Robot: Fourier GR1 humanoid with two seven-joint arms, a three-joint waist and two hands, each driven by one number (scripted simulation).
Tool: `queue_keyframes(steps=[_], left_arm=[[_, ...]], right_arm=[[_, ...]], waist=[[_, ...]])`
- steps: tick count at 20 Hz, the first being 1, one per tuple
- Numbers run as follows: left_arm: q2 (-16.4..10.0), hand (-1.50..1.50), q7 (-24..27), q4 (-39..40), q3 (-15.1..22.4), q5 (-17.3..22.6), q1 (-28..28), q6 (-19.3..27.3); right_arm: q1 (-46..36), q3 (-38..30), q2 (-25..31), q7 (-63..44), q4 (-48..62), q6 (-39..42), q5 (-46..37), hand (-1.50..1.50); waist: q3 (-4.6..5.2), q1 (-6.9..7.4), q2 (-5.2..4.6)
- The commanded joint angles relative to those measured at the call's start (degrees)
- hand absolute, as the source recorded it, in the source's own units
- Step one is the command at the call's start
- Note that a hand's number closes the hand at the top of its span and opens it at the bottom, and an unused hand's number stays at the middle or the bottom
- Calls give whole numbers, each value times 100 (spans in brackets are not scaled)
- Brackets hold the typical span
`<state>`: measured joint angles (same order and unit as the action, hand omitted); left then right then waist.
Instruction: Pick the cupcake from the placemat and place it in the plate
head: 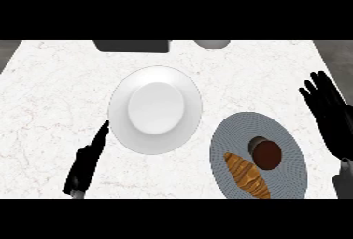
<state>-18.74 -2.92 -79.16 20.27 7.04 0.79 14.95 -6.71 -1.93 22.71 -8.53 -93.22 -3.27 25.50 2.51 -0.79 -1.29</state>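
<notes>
Fingers stand straight and apart on the right hand beside the placemat; left hand likewise straight.

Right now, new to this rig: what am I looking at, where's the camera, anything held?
One picture, taken from the robot's head, looking steeply down at a white counter. The robot is a humanoid; the black shapes are its hands. The left hand is at lower left, fingers straight; the right hand rests open at the right edge. Neither holds anything. In the middle lies a white plate, nothing on it. To its right is a grey round placemat with a dark cupcake and a croissant on it. At the far edge sit a dark object and a grey one, both cut off; I cannot tell what they are.
</notes>
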Motion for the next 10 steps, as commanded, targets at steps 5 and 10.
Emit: queue_keyframes(steps=[5,10], left_arm=[[-294,0,452,-783,-406,-26,-968,-166],[-378,0,425,-874,-705,116,-1173,-131]], right_arm=[[-721,1775,127,1646,-1401,1478,-1299,150],[-595,1782,1087,2050,-1620,374,-3994,150]], waist=[[-253,428,320],[-236,-42,316]])
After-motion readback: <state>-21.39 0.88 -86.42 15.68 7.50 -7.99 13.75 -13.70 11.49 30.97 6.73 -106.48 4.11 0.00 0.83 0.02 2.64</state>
